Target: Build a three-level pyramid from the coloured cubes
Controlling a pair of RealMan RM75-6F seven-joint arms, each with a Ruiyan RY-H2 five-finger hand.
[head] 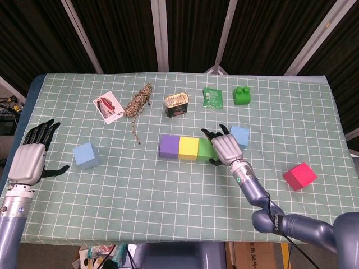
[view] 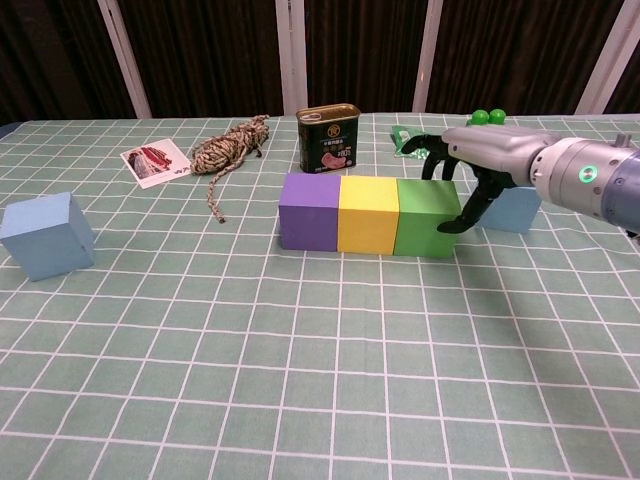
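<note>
I have the base row down: purple cube [view: 311, 211], yellow cube [view: 367, 214] and green cube [view: 428, 217] sit touching in a line, just in front of the tin can [view: 328, 139]. My right hand [head: 226, 147] is at the green cube, the end of the row furthest from the purple one. Its fingers curl over the top edge and the thumb is at the front face near its outer edge, so it touches the cube but does not lift it. I judge this step to be squaring up the row.

To do it well, I would press gently along the line toward the purple cube and keep the push low and straight, so the row closes without skewing. Then I should lift the hand clear upward rather than drag it off, or the green cube may follow.

The next pieces are spread out. One light blue cube [view: 512, 208] sits just behind my right hand, on the far side of the green cube from the yellow. A second light blue cube [head: 86, 154] lies well to the left of the purple one, and the red cube [head: 299, 176] well to the right of the green. My left hand [head: 33, 157] waits near that second blue cube, fingers spread, holding nothing.
</note>
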